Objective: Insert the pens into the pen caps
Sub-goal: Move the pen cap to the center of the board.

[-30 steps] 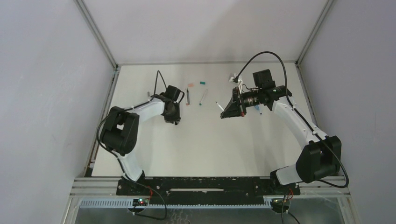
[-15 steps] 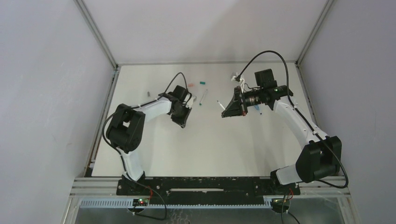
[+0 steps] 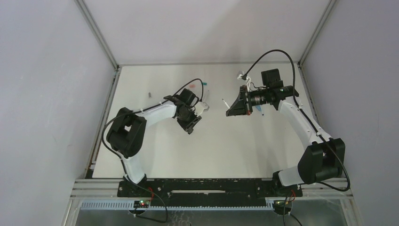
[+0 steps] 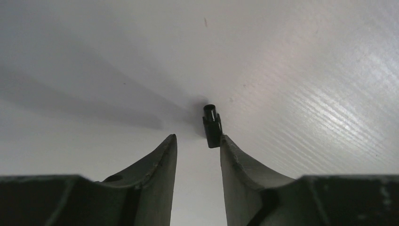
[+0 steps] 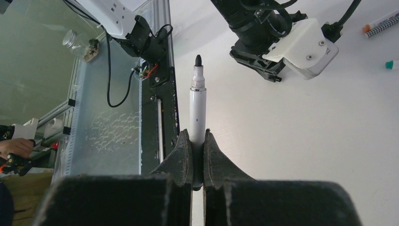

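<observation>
Black pen cap (image 4: 211, 126) lies on the table (image 4: 306, 70) just past the tips of the left fingers (image 4: 162, 162). It is off-centre, right up against one fingertip, and I can't tell if it touches. The left fingers are apart with nothing between them, so the cap is not yet picked.

Further right, the right fingers (image 5: 184, 157) are clamped on the tail end of a white pen (image 5: 197, 113). The pen is held off the table with its black nib pointing toward the left arm. A loose teal cap (image 5: 389, 64) and a spare pen (image 5: 382, 22) lie beyond it.

Risks as I see them:
- The cap isn't centred between the left fingers. Closing from here likely shoves or flicks it sideways, or pinches it skewed.
- A skewed cap means its bore is off-axis to the nib. The pen then jams on the rim or knocks the cap out.
- The pen is gripped at its very end with a long overhang. The insertion push could pivot it or slide it back through the fingers.
</observation>
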### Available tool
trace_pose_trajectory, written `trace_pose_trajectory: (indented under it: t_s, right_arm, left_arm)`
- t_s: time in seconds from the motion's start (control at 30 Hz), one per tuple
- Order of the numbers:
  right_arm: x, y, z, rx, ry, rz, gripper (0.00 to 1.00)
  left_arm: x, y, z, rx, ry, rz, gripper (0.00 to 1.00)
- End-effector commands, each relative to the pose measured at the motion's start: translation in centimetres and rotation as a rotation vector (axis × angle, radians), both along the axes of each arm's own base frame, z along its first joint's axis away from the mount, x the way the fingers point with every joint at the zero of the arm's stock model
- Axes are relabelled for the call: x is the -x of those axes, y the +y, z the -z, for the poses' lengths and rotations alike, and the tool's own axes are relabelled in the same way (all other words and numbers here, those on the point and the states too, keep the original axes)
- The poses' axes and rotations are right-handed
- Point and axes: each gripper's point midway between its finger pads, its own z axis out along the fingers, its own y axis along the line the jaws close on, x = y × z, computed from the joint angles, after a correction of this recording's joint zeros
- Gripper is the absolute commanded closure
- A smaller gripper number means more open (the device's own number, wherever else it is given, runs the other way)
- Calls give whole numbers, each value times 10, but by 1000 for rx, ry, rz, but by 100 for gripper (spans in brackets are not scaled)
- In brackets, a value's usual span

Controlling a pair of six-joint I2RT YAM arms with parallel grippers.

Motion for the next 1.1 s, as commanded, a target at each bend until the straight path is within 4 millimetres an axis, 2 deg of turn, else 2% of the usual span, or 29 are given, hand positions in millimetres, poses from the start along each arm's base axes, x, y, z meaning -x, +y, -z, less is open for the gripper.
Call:
trace_pose_trajectory:
  t_s: [0.0, 0.07, 0.1, 0.17, 0.27, 0.4, 0.57, 0.7, 0.87, 1.07]
  right_arm:
    - [6, -2, -13, -30, -34, -9, 100]
    - [6, -3, -13, -30, -32, -5, 100]
    - [6, -4, -13, -30, -32, -4, 100]
    - [4, -4, -12, -31, -31, -1, 100]
    - [3, -5, -11, -31, -23, 1, 100]
    - [2, -4, -9, -31, -15, 1, 100]
    - [1, -4, -8, -31, -10, 2, 100]
    - [1, -4, -8, -29, -12, 4, 100]
    - [1, -6, -9, -28, -18, 10, 100]
    - [-1, -8, -9, -29, -15, 15, 100]
  left_arm:
    - [-30, -12, -52, 115, -188, -101, 56]
    - [-32, -15, -72, 184, -240, -162, 58]
    - [-30, -19, -89, 247, -270, -181, 59]
    - [-22, -27, -106, 362, -285, -223, 64]
    - [-1, -41, -114, 523, -223, -272, 78]
    - [23, -48, -87, 591, -67, -389, 91]
    - [40, -56, -50, 535, 3, -414, 96]
    - [36, -48, -23, 423, -1, -468, 97]
    - [28, -23, 4, 250, -28, -555, 98]
    - [23, -7, 19, 138, -46, -596, 97]
